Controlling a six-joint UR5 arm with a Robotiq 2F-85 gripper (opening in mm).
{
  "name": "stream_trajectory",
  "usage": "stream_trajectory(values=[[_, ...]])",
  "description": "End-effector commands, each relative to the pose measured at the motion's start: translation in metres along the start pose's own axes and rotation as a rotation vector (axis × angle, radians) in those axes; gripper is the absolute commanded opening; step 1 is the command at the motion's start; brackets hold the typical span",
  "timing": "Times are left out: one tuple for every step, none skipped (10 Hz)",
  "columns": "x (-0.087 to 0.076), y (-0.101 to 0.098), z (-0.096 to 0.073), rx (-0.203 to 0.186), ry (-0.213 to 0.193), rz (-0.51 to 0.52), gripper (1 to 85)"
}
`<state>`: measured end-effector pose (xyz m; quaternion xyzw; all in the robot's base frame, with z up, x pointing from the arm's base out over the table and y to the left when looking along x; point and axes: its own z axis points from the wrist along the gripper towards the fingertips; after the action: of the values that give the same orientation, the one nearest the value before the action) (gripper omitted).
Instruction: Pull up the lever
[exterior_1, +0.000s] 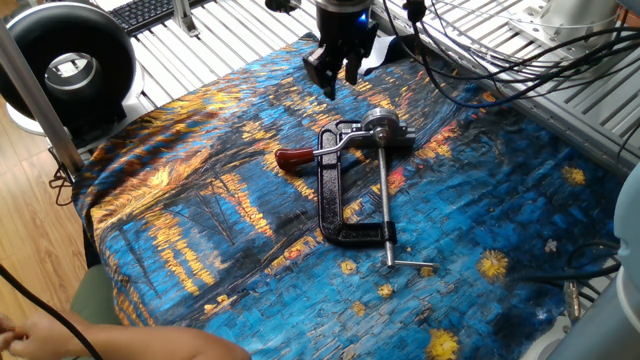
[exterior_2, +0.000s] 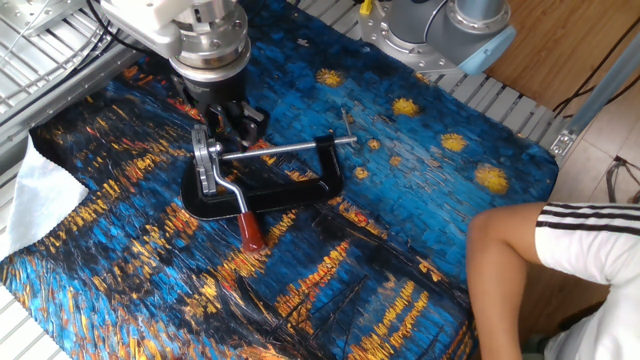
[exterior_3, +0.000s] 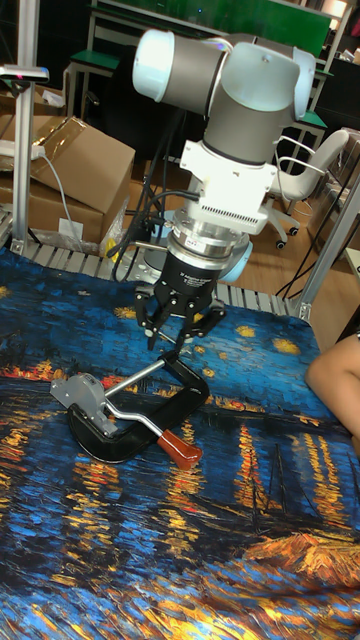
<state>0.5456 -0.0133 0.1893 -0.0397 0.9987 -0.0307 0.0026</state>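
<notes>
The lever (exterior_1: 296, 157) lies flat on the blue painted cloth: a thin silver arm with a dark red sleeve, running from a round silver hub (exterior_1: 381, 127) on a black C-clamp (exterior_1: 330, 200). The other fixed view shows the red sleeve (exterior_2: 250, 232) pointing toward the cloth's front, and it also shows in the tall view (exterior_3: 180, 450). My gripper (exterior_1: 331, 86) hangs above the cloth just behind the hub, apart from the clamp, its fingers partly closed with nothing between them. It points straight down in the other fixed view (exterior_2: 238, 126) and the tall view (exterior_3: 180, 340).
The clamp's long screw rod (exterior_1: 384, 190) runs toward the front. A black round device (exterior_1: 65, 65) stands at the back left. Cables (exterior_1: 480, 50) trail behind the arm. A seated person's arm (exterior_2: 530, 260) is beside the table, and a white cloth (exterior_2: 35, 195) lies at the edge.
</notes>
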Motion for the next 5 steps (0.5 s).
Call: stream_trajectory(values=[[-0.0011, -0.0031, 0.0001, 0.012, -0.004, -0.020, 1.0], [-0.0011, -0.0031, 0.0001, 0.012, -0.004, -0.028, 1.0], [-0.0004, -0.0024, -0.0004, 0.009, -0.002, -0.047, 1.0], [0.0000, -0.0007, -0.0006, 0.003, -0.001, -0.066, 1.0], [-0.0004, 0.0008, -0.0002, -0.002, -0.002, -0.080, 1.0]])
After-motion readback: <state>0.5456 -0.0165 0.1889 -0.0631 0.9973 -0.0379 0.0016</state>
